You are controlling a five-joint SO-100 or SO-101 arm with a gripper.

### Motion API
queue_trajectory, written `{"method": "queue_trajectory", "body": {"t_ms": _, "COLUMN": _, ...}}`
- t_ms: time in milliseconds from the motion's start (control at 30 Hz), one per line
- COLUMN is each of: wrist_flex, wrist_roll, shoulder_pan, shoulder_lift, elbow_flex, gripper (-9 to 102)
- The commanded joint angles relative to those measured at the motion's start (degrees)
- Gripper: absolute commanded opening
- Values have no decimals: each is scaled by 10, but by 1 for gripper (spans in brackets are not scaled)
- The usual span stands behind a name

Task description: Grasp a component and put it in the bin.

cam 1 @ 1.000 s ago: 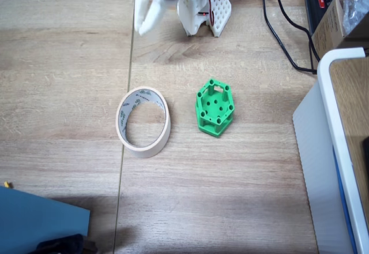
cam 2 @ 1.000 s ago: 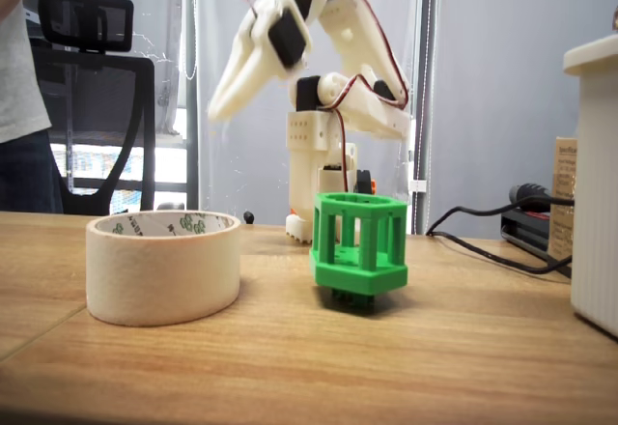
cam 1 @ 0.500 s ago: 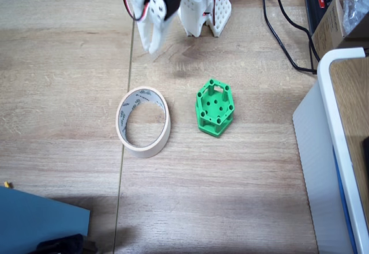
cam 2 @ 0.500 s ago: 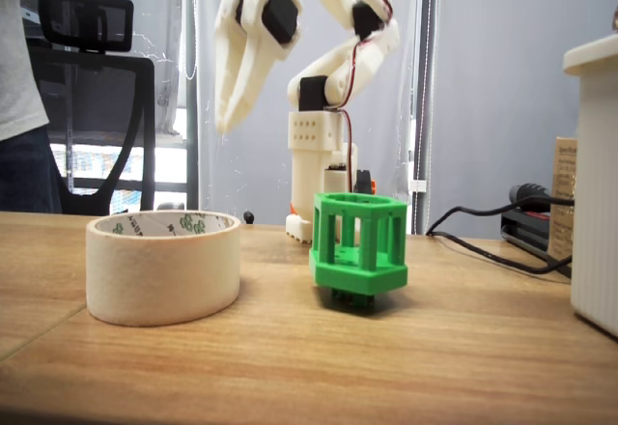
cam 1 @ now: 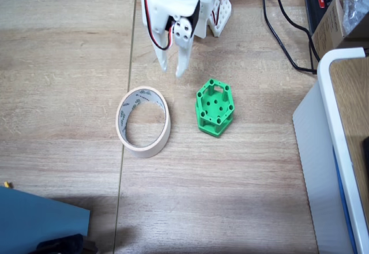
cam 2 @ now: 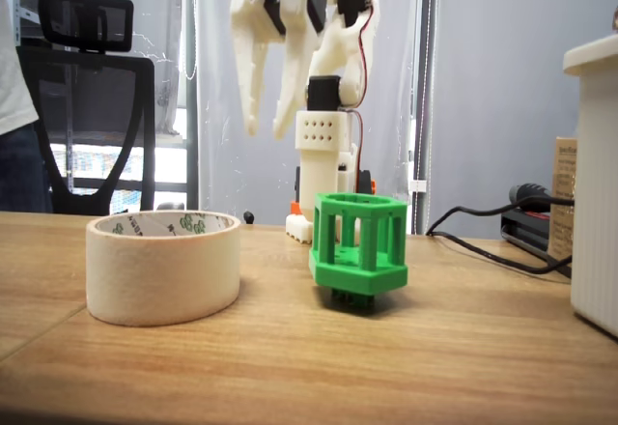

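1. In the fixed view from above, we see the gripper [cam 1: 171, 69] hanging over the table [cam 1: 242, 185] with both white fingers pointing down toward us and a narrow gap between the tips; nothing is held. It sits between the bin [cam 1: 143, 122] and the component [cam 1: 214, 107], nearer the far edge of the table than either. The component stands on the wood just right of the bin, apart from it, its holed top face turned up. A black cable [cam 1: 282, 34] runs along the far right, and a large white-rimmed container [cam 1: 337, 150] fills the right edge (neither is in the working path).

2. In the low fixed view from the side, we see the gripper [cam 2: 266, 131] well above the tabletop, fingers parted a little and pointing down, behind the bin [cam 2: 162, 266] and to the left of the component [cam 2: 359, 246]. The component rests on the table clear of the bin, its open-sided walls facing us.

3. We judge the step in hand to be the approach to the component. To do it well, we would shift the gripper rightward until it is centred over the green block, spread the fingers wider than the block before descending, and line them up with two opposite flat walls so that it does not twist or tip on closing.
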Motion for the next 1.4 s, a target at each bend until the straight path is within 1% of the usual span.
{"method": "queue_trajectory", "body": {"t_ms": 0, "wrist_flex": -10, "wrist_roll": 2, "shoulder_pan": -28, "shoulder_lift": -17, "elbow_flex": -42, "gripper": 16}}
{"method": "queue_trajectory", "body": {"t_ms": 333, "wrist_flex": -11, "wrist_roll": 3, "shoulder_pan": -104, "shoulder_lift": -114, "elbow_flex": -103, "gripper": 17}}
{"method": "queue_trajectory", "body": {"t_ms": 567, "wrist_flex": -11, "wrist_roll": 4, "shoulder_pan": -134, "shoulder_lift": -145, "elbow_flex": -102, "gripper": 17}}
{"method": "queue_trajectory", "body": {"t_ms": 667, "wrist_flex": -13, "wrist_roll": 31, "shoulder_pan": -145, "shoulder_lift": -152, "elbow_flex": -102, "gripper": 17}}
{"method": "queue_trajectory", "body": {"t_ms": 900, "wrist_flex": -93, "wrist_roll": 110, "shoulder_pan": -167, "shoulder_lift": -187, "elbow_flex": -101, "gripper": 17}}
{"method": "queue_trajectory", "body": {"t_ms": 1067, "wrist_flex": -139, "wrist_roll": 113, "shoulder_pan": -160, "shoulder_lift": -195, "elbow_flex": -72, "gripper": 17}}
{"method": "queue_trajectory", "body": {"t_ms": 1167, "wrist_flex": -151, "wrist_roll": 113, "shoulder_pan": -158, "shoulder_lift": -192, "elbow_flex": -41, "gripper": 17}}
{"method": "queue_trajectory", "body": {"t_ms": 1367, "wrist_flex": -147, "wrist_roll": 120, "shoulder_pan": -159, "shoulder_lift": -192, "elbow_flex": -30, "gripper": 17}}
